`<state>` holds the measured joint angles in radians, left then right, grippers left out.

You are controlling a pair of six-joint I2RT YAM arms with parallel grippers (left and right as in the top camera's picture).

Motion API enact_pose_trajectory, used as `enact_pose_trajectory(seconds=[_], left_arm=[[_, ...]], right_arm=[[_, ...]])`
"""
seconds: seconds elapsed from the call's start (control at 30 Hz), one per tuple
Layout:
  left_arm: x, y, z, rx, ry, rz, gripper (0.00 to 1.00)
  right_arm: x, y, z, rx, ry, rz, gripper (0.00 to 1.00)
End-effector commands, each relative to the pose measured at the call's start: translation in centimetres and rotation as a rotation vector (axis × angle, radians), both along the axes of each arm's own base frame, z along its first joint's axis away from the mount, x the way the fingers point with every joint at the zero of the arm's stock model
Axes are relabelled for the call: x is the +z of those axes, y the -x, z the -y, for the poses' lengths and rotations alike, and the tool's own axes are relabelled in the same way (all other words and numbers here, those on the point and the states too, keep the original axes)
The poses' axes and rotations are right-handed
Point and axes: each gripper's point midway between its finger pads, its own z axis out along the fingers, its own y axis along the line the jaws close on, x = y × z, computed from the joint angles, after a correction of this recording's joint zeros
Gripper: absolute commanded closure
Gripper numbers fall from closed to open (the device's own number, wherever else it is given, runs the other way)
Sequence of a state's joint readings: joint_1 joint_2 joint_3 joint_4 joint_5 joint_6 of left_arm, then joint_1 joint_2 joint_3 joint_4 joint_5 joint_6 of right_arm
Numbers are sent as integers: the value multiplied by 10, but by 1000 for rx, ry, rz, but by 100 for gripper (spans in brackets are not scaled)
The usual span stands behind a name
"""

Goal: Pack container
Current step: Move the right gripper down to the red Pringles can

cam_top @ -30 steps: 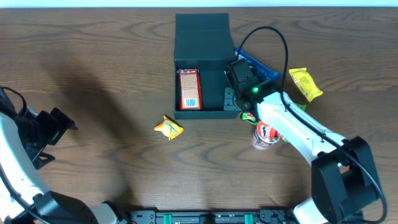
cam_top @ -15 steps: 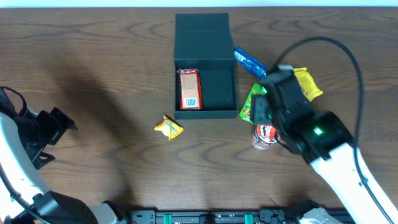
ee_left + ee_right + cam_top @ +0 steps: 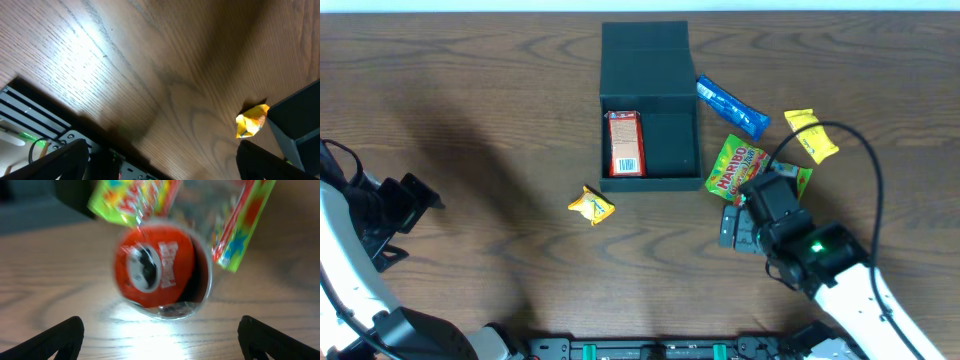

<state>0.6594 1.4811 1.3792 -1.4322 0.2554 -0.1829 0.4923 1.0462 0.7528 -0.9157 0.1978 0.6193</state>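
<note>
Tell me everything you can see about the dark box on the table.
The container is a shallow, square, teal-black box, matte like cardboard. It sits flat on the wooden table, far middle, its hinged lid flap open on the far side. Inside, a red-and-white carton lies flat along the left wall; the rest is bare. A blue packet lies close by its right side; contact is unclear.

The wooden table [image 3: 470, 100] bears the container [image 3: 645, 70], blue packet [image 3: 730, 107], green bag [image 3: 736, 168], yellow wrapper [image 3: 591, 206].

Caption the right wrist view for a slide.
Right pincer open over a red-topped cup, a green candy bag just beyond it on the wooden table.
</note>
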Motion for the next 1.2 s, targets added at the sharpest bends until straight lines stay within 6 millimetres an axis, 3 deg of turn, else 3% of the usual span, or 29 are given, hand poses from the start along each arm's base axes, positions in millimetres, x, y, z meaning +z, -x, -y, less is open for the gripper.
enact_pose_trajectory(seconds=[0.0,0.5,0.67,0.93,1.03,1.17], left_arm=[[3,0,-2,4,-10,6,5],[3,0,-2,4,-10,7,5],[3,0,-2,4,-10,6,5],[3,0,-2,4,-10,6,5],[3,0,-2,4,-10,7,5],[3,0,-2,4,-10,7,5]], right_arm=[[-13,5,2,-35,-10,-11,1],[-24,-18,-6,-39,-33,78,2],[-38,-18,-6,-40,-4,27,18],[-38,-28,-11,-41,-17,57,28],[-35,-34,-8,-52,-4,88,25],[-32,-39,-4,-69,17,117,11]])
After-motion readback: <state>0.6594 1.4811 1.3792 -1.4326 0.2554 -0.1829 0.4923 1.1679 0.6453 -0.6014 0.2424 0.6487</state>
